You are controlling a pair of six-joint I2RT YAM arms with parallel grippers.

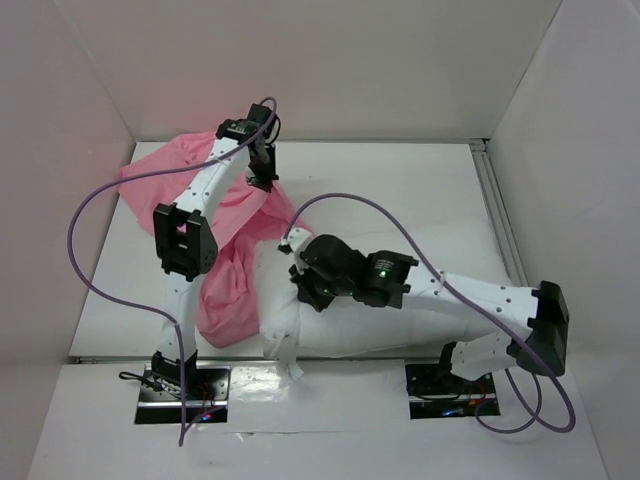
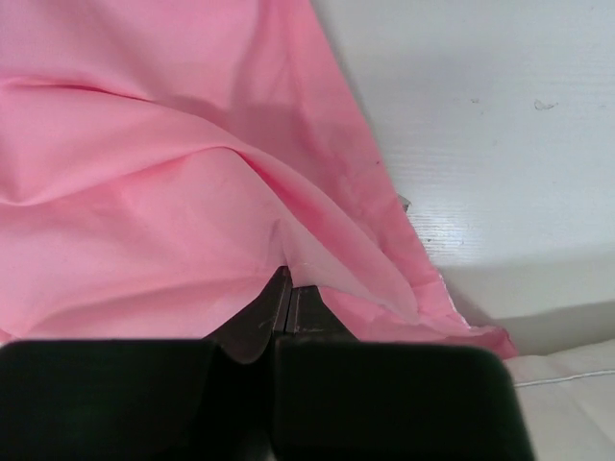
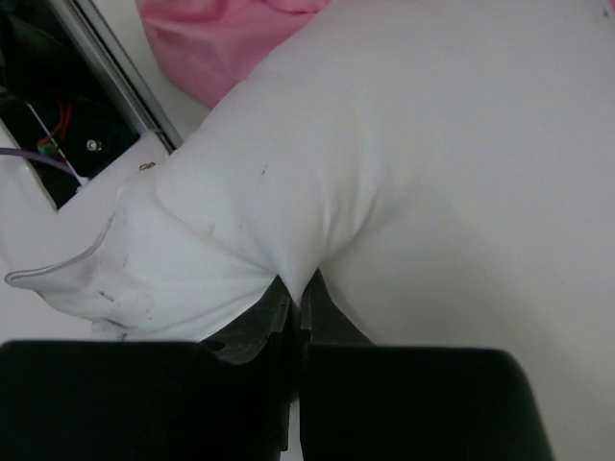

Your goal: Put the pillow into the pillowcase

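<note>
The pink pillowcase (image 1: 232,275) lies crumpled at the left of the table, stretching from the back left to the near edge. My left gripper (image 1: 263,182) is shut on a fold of its edge; in the left wrist view the pink cloth (image 2: 173,192) runs into the closed jaws of the left gripper (image 2: 288,279). The white pillow (image 1: 330,325) lies across the near middle, its left end against the pillowcase. My right gripper (image 1: 312,292) is shut on a pinch of pillow fabric (image 3: 404,144), which bunches at the right gripper (image 3: 303,288).
White walls enclose the table on three sides. A metal rail (image 1: 498,215) runs along the right side. Purple cables loop over both arms. The arm base plates (image 1: 185,392) sit at the near edge.
</note>
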